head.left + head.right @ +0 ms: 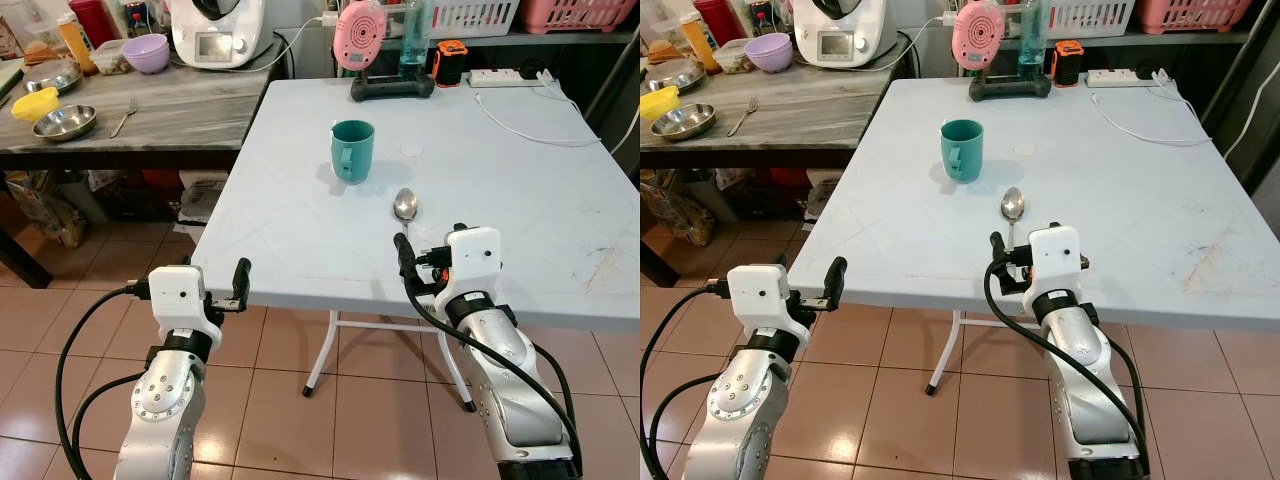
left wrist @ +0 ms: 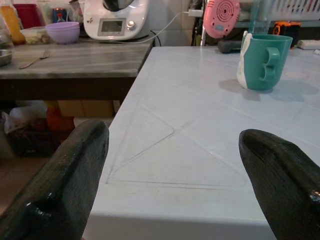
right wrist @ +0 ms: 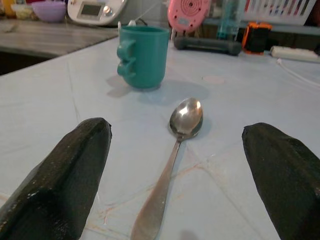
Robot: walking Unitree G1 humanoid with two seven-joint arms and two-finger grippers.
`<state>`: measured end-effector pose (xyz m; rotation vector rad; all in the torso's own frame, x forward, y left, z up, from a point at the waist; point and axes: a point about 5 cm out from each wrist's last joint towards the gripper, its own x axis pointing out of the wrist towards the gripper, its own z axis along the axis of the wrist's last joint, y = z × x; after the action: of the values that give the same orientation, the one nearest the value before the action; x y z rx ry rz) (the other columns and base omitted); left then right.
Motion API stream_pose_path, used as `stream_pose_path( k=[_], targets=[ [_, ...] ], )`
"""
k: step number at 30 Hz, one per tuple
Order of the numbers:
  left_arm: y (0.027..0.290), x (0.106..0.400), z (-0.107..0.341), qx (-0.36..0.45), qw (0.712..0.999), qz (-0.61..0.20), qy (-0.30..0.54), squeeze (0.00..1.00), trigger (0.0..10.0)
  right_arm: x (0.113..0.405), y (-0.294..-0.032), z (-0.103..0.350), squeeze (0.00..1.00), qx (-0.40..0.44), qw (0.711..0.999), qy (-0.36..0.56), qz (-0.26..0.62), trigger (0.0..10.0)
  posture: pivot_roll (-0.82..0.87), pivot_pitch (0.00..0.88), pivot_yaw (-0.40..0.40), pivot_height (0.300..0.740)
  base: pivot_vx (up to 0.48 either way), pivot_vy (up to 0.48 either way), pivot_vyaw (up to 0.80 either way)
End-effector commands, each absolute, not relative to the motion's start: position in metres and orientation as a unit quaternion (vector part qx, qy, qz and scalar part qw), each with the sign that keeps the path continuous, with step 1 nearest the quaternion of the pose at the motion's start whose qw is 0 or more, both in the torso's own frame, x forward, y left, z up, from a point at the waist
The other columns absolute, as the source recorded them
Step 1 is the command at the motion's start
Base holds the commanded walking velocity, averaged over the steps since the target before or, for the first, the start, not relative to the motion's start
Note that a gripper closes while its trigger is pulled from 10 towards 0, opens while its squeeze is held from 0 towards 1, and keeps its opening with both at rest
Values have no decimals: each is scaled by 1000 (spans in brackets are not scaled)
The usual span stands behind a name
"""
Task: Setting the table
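Observation:
On the white folding table (image 1: 520, 200) stands a teal mug (image 1: 352, 150), its handle turned toward me. A metal spoon (image 1: 404, 207) lies just to the right of it and nearer to me, bowl end away from me. My right gripper (image 3: 177, 134) is open low over the table's near edge. The spoon's handle (image 3: 159, 192) runs between its two black fingers (image 3: 75, 170) without touching them. My left gripper (image 2: 175, 139) is open and holds nothing, level with the table's near left edge (image 1: 215, 285). The mug (image 2: 262, 61) is far ahead of it.
A grey wood-grain side table (image 1: 180, 110) adjoins on the left, with steel bowls (image 1: 65, 122), a yellow bowl (image 1: 35, 102), a purple bowl (image 1: 146, 52), a fork (image 1: 124, 118) and a white appliance (image 1: 218, 30). A pink device (image 1: 360, 35), a power strip (image 1: 510, 77) and a white cable (image 1: 520, 125) sit at the back.

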<state>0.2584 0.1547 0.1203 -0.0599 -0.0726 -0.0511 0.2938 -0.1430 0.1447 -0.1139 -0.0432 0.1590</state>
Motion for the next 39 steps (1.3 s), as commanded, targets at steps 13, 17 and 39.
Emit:
stream_pose_path(
  k=[13, 17, 39],
  targets=[
    [149, 261, 120, -36, 997, -53, -31, 0, 10000, 320, -133, 130, 0, -30, 998, 39, 46, 10000, -88, 108, 99, 740, 0, 0, 0],
    [146, 260, 120, -42, 997, -62, -26, 0, 10000, 331, -118, 127, 0, -32, 997, 56, 41, 10000, -75, 137, 103, 740, 0, 0, 0],
    [123, 235, 118, -110, 967, -232, 9, 0, 10000, 358, -99, 126, 0, -34, 997, 74, 1, 10000, -63, 156, 94, 740, 0, 0, 0]
  ],
)
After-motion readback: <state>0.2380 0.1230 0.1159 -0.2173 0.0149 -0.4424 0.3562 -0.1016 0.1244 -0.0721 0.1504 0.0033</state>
